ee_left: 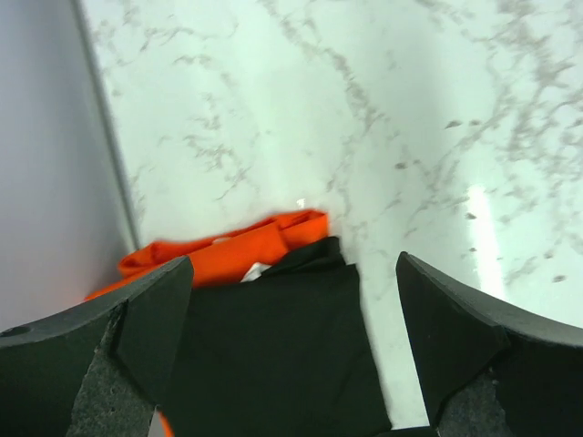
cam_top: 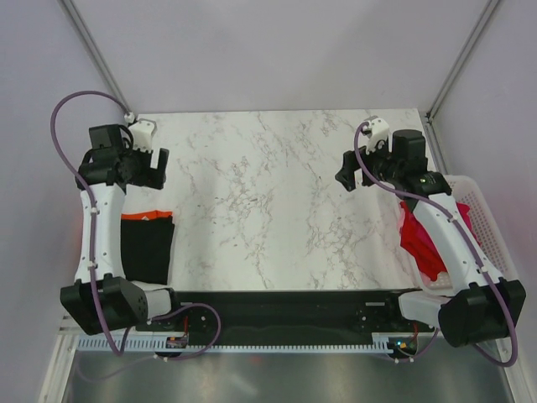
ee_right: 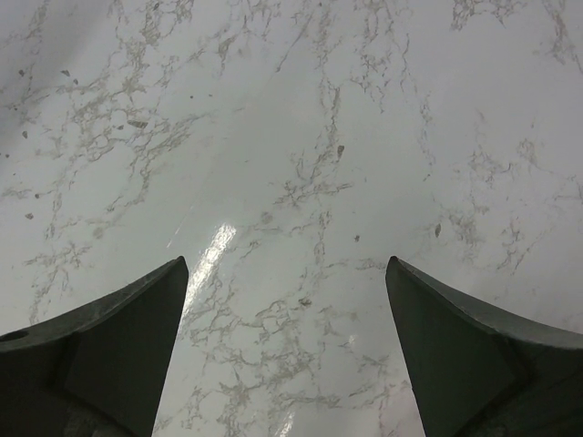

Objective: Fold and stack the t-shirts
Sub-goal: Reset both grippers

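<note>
A folded black t-shirt (cam_top: 148, 249) lies at the table's left front on top of a folded orange t-shirt (cam_top: 147, 216), whose edge shows at the far side. In the left wrist view the black shirt (ee_left: 273, 355) covers the orange one (ee_left: 228, 250), and a small white label (ee_left: 255, 270) peeks out between them. My left gripper (cam_top: 155, 168) is open and empty, raised above the stack's far end (ee_left: 291, 337). A red t-shirt (cam_top: 419, 243) hangs crumpled at the basket's edge under my right arm. My right gripper (cam_top: 348, 178) is open and empty over bare marble (ee_right: 287, 346).
A white slatted basket (cam_top: 474, 206) stands on the table's right side. The marble tabletop (cam_top: 268, 201) lies between the two arms. Grey walls close in the left, back and right; the wall shows close to the stack in the left wrist view (ee_left: 46, 164).
</note>
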